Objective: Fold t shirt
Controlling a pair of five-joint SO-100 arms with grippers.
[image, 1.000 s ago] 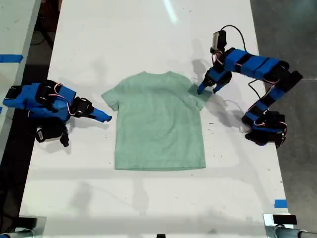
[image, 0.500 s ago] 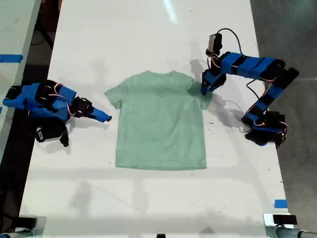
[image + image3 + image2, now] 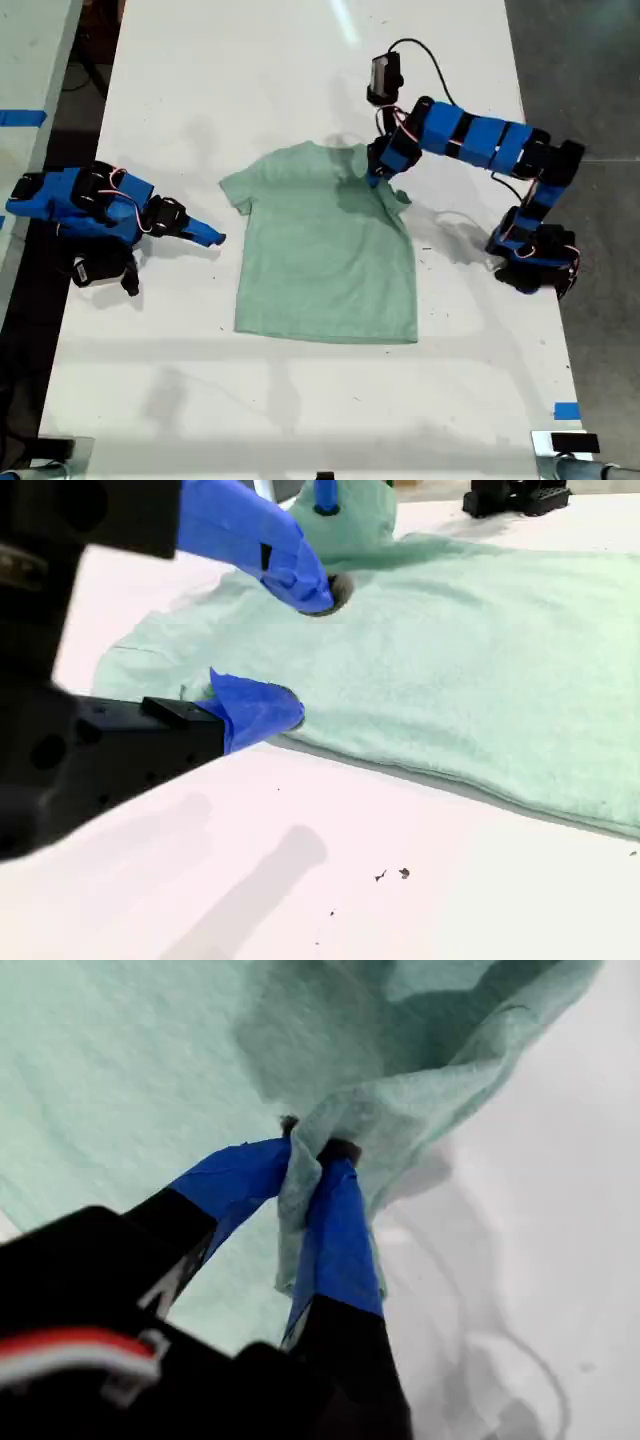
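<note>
Now mid-fold: first hand (image 3: 305, 1155) clenched on a sleeve of the shirt (image 3: 325, 250), lifted just above the cloth, the rest lying flat on the surface (image 3: 300, 80). Second hand (image 3: 290, 650) parted, empty, resting just short of the opposite sleeve. Best carried low and straight across the chest, grip kept firm, then laid down smooth to avoid bunching.

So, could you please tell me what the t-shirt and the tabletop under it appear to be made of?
The t shirt looks like soft knit cloth, pale mint with a matte, faintly heathered surface; it bunches into limp folds where my first gripper pinches it. The table looks like a smooth, hard white board, perhaps laminate: it shows a soft glare streak and faint reflections, though the exact material is unclear.
</note>
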